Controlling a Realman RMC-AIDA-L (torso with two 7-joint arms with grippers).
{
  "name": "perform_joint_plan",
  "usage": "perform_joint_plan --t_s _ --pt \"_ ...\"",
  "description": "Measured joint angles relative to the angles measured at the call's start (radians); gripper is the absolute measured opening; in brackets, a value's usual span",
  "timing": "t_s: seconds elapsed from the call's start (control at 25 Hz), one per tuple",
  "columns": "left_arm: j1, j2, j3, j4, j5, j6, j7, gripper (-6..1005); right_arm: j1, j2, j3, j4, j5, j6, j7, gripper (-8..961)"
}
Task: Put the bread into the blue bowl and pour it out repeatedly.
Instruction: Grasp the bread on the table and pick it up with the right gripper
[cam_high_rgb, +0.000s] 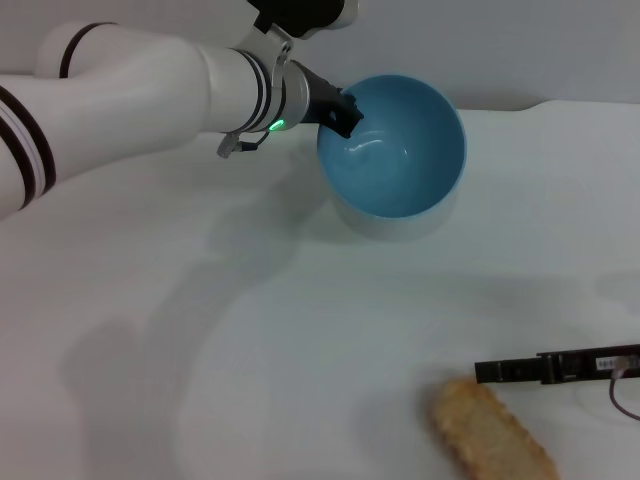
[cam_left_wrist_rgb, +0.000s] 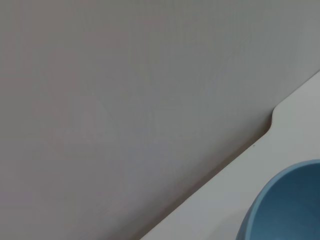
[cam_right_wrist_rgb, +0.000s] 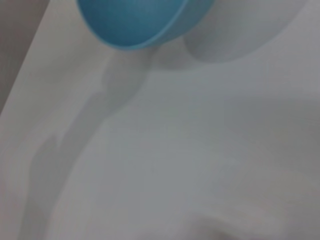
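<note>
The elongated toy bread loaf (cam_high_rgb: 492, 434), showing a plain tan-yellow textured face, lies flat on the white table (cam_high_rgb: 250, 350) close to its near edge, toward the near right corner, and part of it runs out of the head view. It touches nothing else. Just beyond it, toward the right edge of the table, the dark fingers of the right end effector (cam_high_rgb: 555, 367) reach in low over the surface, pointing toward the table's middle; whether they are parted or together cannot be told, and they hold nothing that shows.

Well apart from the loaf, near the far edge of the table, the round, deep, glossy light-blue bowl (cam_high_rgb: 392, 145) stands upright, its mouth facing up, and its inside is bare. The left end effector (cam_high_rgb: 343, 110) is clamped on the bowl's rim on the side toward the table's left edge, with one dark finger showing inside the rim. The white left arm (cam_high_rgb: 130, 90) stretches in from the far left corner. The left wrist view catches a slice of the bowl (cam_left_wrist_rgb: 287, 205) by the table's far edge, and the right wrist view shows the bowl (cam_right_wrist_rgb: 135, 22) from afar with its shadow on the table.
</note>
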Motion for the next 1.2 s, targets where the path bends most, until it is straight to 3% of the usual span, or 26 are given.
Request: perform_joint_plan --t_s 0.64,1.2 --pt "0.001 -0.003 0.01 -0.009 -0.023 -0.015 0.0 -1 0.029 0.006 -0.057 0.082 -0.004 -0.012 -0.004 602" --pt "0.006 -0.005 0.011 -0.01 -0.045 -0.015 0.0 -1 0.021 0.004 -0.085 0.063 0.007 -0.023 -0.026 519"
